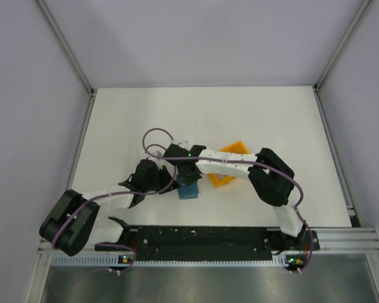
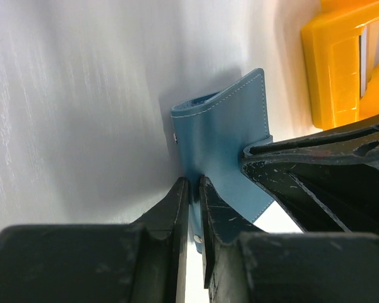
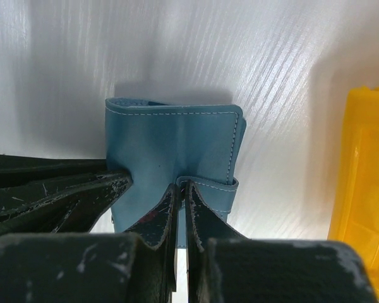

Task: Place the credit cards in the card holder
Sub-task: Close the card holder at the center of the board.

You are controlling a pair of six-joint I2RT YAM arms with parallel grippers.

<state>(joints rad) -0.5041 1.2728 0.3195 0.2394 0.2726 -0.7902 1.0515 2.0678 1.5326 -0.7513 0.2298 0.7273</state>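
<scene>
The teal-blue card holder sits between both grippers, in front of the orange rack. My left gripper is shut on one edge of the card holder, near a snap stud. My right gripper is shut on the strap tab at the edge of the card holder, which is folded closed. In the top view the left gripper and the right gripper meet over it. A pale strip with a dark edge in the rack's slot may be a credit card; no other cards show.
The orange open-frame rack stands just right of the card holder; it also shows in the left wrist view and the right wrist view. The right arm's forearm passes over the rack. Grey walls enclose the white table.
</scene>
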